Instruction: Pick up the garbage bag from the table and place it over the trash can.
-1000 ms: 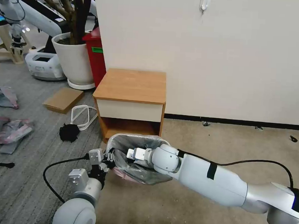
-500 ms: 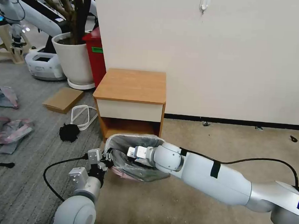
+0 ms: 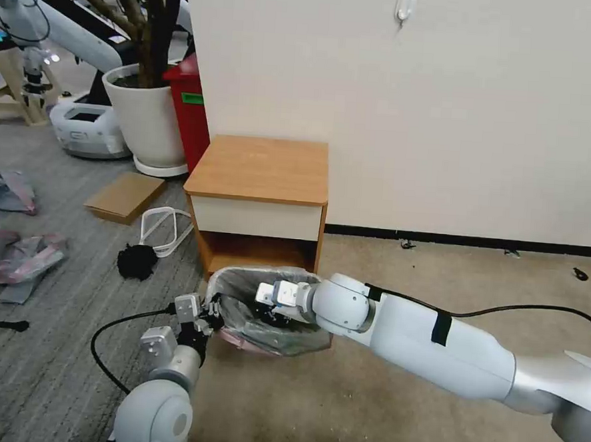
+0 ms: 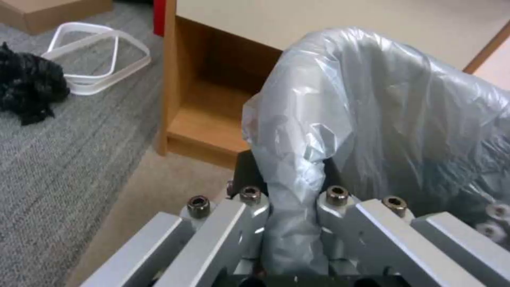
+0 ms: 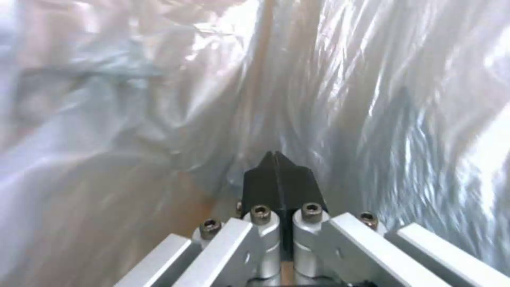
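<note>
— Gripper on the left first: where is it, and what is it doing?

— Left gripper point(image 3: 213, 315) sits low at the left corner of the trash can point(image 3: 271, 339), on the floor in front of the table point(image 3: 260, 167). Its fingers are clamped on a bunched fold of the garbage bag point(image 3: 238, 285); the left wrist view shows the grey plastic point(image 4: 372, 119) pinched between the two fingers and rising from them over the can's rim.

— And the bag itself?

— It lies draped over the can's opening, grey film lining the inside and lapping over the rim. A strip of its pink band hangs outside along the near side, just beside the left gripper.

— Moving right, where is the other arm?

— The right arm reaches in from the right, and the right gripper point(image 3: 271, 307) dips down into the mouth of the can, inside the bag. In the right wrist view its black fingertips point(image 5: 276, 179) are pressed together with nothing between them, and shiny plastic point(image 5: 133, 99) surrounds them on all sides.

— Anything on the surface behind?

— Its wooden top is bare. Left of it, on the grey carpet, lie a white loop point(image 3: 163, 226) and a black clump point(image 3: 137, 261).
</note>
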Controlling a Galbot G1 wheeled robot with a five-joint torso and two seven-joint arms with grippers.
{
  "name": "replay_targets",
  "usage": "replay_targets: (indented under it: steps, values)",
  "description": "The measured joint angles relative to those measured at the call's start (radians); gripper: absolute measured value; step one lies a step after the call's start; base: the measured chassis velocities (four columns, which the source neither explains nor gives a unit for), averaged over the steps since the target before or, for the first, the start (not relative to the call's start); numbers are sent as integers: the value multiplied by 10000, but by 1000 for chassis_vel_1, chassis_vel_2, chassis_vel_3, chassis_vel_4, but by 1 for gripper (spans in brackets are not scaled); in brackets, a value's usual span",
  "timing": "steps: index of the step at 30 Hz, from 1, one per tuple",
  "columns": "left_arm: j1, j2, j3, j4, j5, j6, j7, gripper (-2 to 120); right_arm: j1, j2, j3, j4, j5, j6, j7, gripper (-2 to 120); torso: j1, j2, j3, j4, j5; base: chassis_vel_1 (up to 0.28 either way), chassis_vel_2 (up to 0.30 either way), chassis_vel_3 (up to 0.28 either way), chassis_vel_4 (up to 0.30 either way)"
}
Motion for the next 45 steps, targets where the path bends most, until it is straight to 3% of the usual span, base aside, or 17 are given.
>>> replay_targets:
  steps: [5,14,16,17,20,21,23,25,27,29,31,35,37,41,45]
  values:
    - [-219,17,26,152,-614,71,-235,6,185,-371,132,544,294,0,0,0,0,0,0,0,0,0,0,0,0]
    - [-690,151,191,199,-2252,654,-926,6,135,-1624,1375,1994,1231,9,-7,0,0,0,0,-1,-2,0,0,0,0]
    - [-749,255,200,147,-2829,1002,-1101,6,-382,-2038,2437,2592,1394,17,44,0,0,0,0,1,0,0,0,0,0]
    - [-749,255,200,147,-2829,1002,-1101,6,-382,-2038,2437,2592,1394,17,44,0,0,0,0,1,0,0,0,0,0]
    - [-776,404,239,80,-3609,1486,-1256,6,-1731,-2359,4487,3373,1694,31,704,0,0,0,-1,-2,1,0,0,0,0]
    - [-776,404,239,80,-3609,1486,-1256,6,-1731,-2359,4487,3373,1694,31,704,0,0,0,-1,-2,1,0,0,0,0]
    - [-816,513,296,89,-4045,1761,-1334,6,-2824,-2432,5801,3832,2267,126,1921,0,0,0,-1,-1,0,0,0,0,0]
    - [-826,537,313,109,-4122,1811,-1341,6,-3138,-2424,6157,3910,2378,230,2184,0,0,0,-1,-1,0,0,0,0,0]
    - [-893,625,399,238,-4255,1973,-1352,6,-4495,-2300,7748,4182,2684,863,3038,0,0,0,-1,-3,1,0,0,0,0]
    - [-908,640,420,264,-4259,1984,-1354,6,-4830,-2260,8112,4248,2788,1065,3269,0,0,0,-1,-2,2,0,0,0,0]
    - [-924,669,505,391,-4252,1991,-1360,6,-5828,-2090,8932,4407,3141,1924,3907,10,0,0,-1,-4,0,0,0,0,0]
    - [-874,597,603,570,-4077,1925,-1371,6,-6606,-1759,9346,4489,3370,2924,4547,22,0,0,-1,0,0,0,0,0,0]
    - [-857,574,615,602,-4038,1897,-1379,6,-6703,-1695,9397,4517,3383,3038,4650,26,0,0,-1,0,0,0,0,0,0]
    - [-585,492,627,708,-3717,1748,-1388,6,-7051,-1336,9683,4730,3445,3624,4898,47,0,0,-1,0,-2,0,0,0,0]
    - [-440,495,593,709,-3636,1712,-1384,6,-7071,-1264,9713,4758,3445,3695,4902,57,0,0,-1,1,-2,0,0,0,0]
